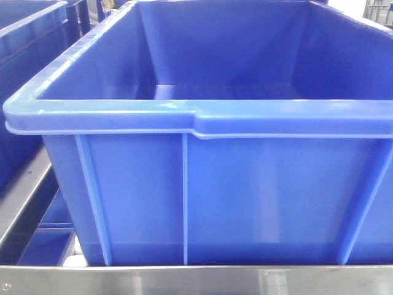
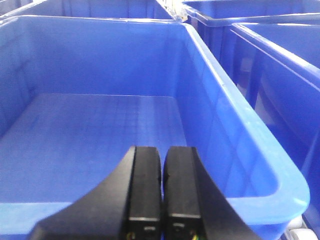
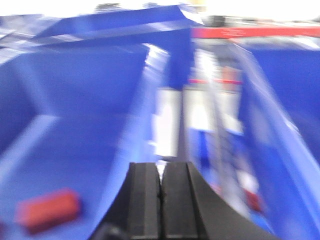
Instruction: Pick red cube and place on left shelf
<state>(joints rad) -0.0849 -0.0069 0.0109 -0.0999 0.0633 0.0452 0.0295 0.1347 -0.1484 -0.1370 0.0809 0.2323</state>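
Front view is filled by a large deep-blue ribbed plastic bin with a thick rolled rim, sitting on a shiny stainless-steel shelf rail; its interior shows only bare blue floor at the back. Another blue bin sits to the left, partly cropped, with lower steel framing visible beneath it. Left wrist view: the left gripper, black, hangs over the near rim of a wide blue bin, its two fingers pressed nearly together with just a thin slit between them, nothing held. That bin's floor is bare blue plastic with faint grid marks. More blue bins stand just beside on the right, rims close to each other. Right wrist view is heavily motion-blurred: the right gripper, black, has its fingers closed against each other, nothing between them. The small red cube shows as a smeared red block lying on the floor of a blue bin, lower left of the gripper, apart from the fingers and not touched. A bright steel upright separates this bin from another blue bin on the right. A red strip runs along the top right; what it belongs to cannot be told through the blur. A small reddish patch lower right is too blurred to identify.
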